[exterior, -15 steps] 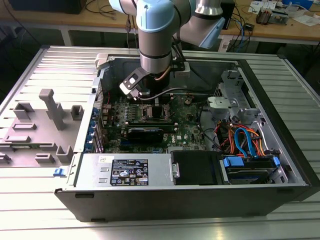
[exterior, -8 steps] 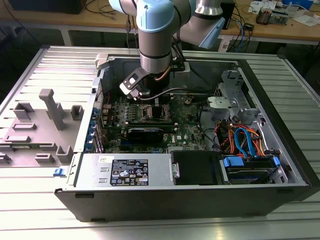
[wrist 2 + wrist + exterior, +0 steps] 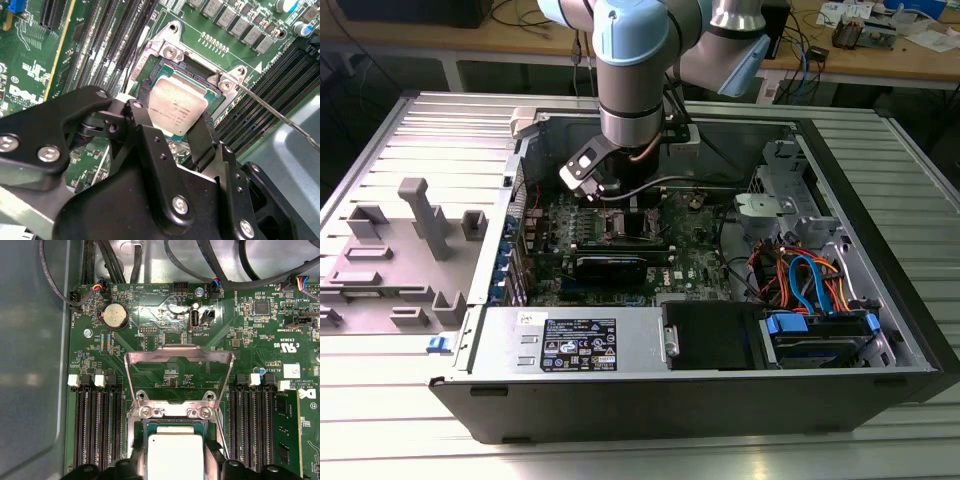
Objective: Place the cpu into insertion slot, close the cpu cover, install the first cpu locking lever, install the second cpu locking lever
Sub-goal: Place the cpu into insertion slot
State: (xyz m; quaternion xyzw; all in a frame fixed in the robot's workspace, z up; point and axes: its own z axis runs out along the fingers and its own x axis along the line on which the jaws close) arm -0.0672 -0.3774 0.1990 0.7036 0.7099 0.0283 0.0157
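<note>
In the second wrist view the cpu [image 3: 177, 102], a flat silver-topped square, lies level in the insertion slot [image 3: 167, 50] on the green board. My gripper [image 3: 176, 116] straddles it, one black finger [image 3: 142, 122] pressed against each of two opposite edges. In the first wrist view the cpu [image 3: 175, 452] shows between the same fingers [image 3: 214, 460]. The cpu cover [image 3: 179, 354], a silver window frame, stands flipped back from the slot on its hinge. A thin wire locking lever [image 3: 280, 116] sticks out free beside the slot. In the exterior view the gripper [image 3: 612, 203] hangs low inside the computer case.
Long memory slots [image 3: 97, 425] run along both sides of the slot. A black card [image 3: 610, 266] stands upright just in front of the socket. Cable bundles [image 3: 800, 280] and drive bays fill the exterior view's right, and the case walls [image 3: 520, 160] close the space in.
</note>
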